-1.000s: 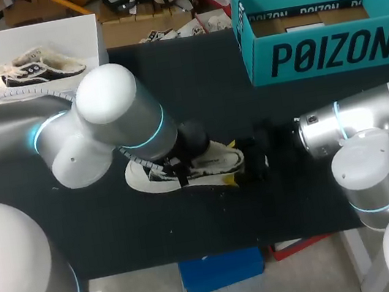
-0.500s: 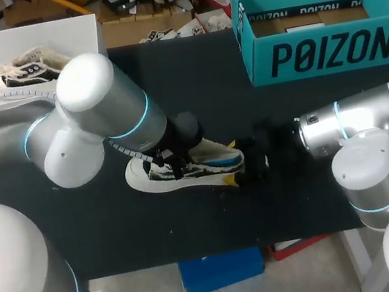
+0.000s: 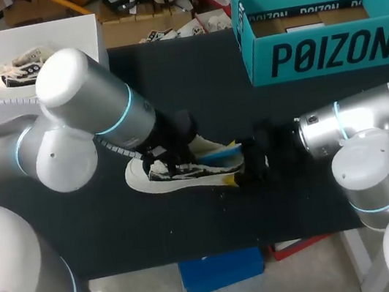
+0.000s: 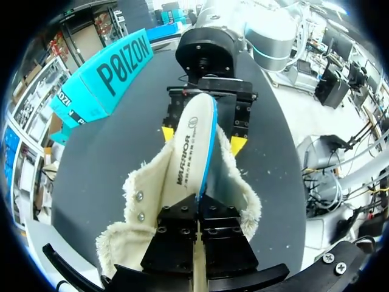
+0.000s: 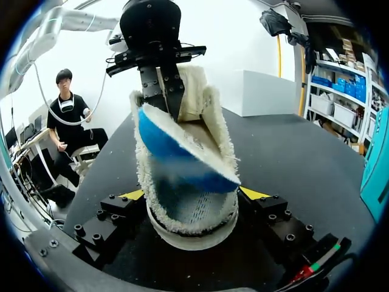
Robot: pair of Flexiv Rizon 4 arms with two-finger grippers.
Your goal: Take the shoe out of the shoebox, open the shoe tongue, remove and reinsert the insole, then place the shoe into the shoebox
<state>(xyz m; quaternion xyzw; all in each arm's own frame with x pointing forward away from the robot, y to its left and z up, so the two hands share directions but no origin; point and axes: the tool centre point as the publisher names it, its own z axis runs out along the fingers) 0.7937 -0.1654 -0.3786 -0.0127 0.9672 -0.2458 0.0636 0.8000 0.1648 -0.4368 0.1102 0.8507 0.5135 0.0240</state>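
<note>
The shoe [image 3: 176,172] lies in the middle of the table [image 3: 170,83], toe to 9 o'clock and heel to 3. The right gripper [image 5: 191,196] clamps the heel from both sides, likely to anchor it. The insole [image 4: 193,146] juts up out of the opening, blue underside showing. The left gripper [image 4: 199,204] pinches it tight, probably to peel it free. The shoebox [image 3: 323,22] sits apart at 1 o'clock.
</note>
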